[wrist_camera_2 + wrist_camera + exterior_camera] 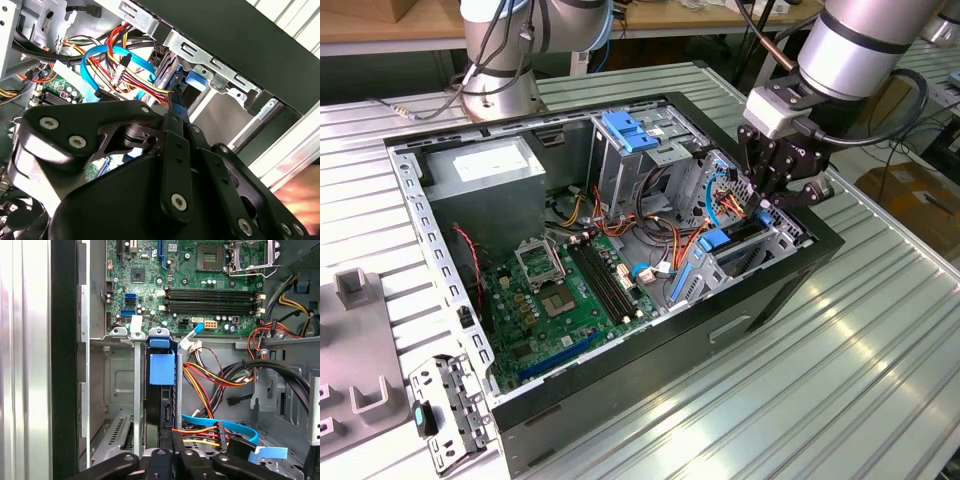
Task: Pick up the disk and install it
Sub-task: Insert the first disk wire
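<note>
disk [161, 390] stands on edge in the drive cage [120, 385] slot, blue rail end toward the motherboard [185, 285]. gripper [172, 452] sits on its near edge, fingers together, in line with its long axis.

Disk [161, 371] stood edge-on in bay slot just beyond fingertips [176, 441]; label and most of body hidden by blue rail and metal bay walls. Finger linkage cut off by first wrist view's edge. Finger gap not discernible.
</note>
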Available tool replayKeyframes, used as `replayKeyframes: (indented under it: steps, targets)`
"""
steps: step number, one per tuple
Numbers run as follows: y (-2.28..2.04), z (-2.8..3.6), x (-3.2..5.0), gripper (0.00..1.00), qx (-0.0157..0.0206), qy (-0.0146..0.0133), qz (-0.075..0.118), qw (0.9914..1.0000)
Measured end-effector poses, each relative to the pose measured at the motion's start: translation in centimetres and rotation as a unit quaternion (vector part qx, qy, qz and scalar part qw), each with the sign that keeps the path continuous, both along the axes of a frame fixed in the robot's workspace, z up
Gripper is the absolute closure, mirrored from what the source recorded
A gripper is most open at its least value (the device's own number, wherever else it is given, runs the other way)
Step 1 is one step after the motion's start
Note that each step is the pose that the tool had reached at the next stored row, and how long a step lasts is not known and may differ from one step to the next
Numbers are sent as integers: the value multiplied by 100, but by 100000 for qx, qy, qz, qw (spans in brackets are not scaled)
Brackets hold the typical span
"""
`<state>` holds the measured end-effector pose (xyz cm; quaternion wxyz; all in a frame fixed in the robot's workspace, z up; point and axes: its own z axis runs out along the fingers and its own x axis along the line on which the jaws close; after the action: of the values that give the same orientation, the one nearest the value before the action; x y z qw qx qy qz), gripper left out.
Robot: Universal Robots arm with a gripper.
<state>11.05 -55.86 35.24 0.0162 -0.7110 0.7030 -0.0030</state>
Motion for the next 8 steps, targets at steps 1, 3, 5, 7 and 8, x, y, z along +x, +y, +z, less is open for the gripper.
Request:
replayKeyframes:
  steps: [1, 3, 5, 7, 8]
  targets:
    - [0, 0, 0, 89, -2, -1, 2, 100000]
    - [0, 0, 0, 89, -6, -1, 3, 100000]
    - [0, 0, 0, 89, -6, -3, 0, 100000]
    - [0, 0, 0, 89, -7, -1, 4, 100000]
    - [0, 0, 0, 89, -12, -2, 2, 100000]
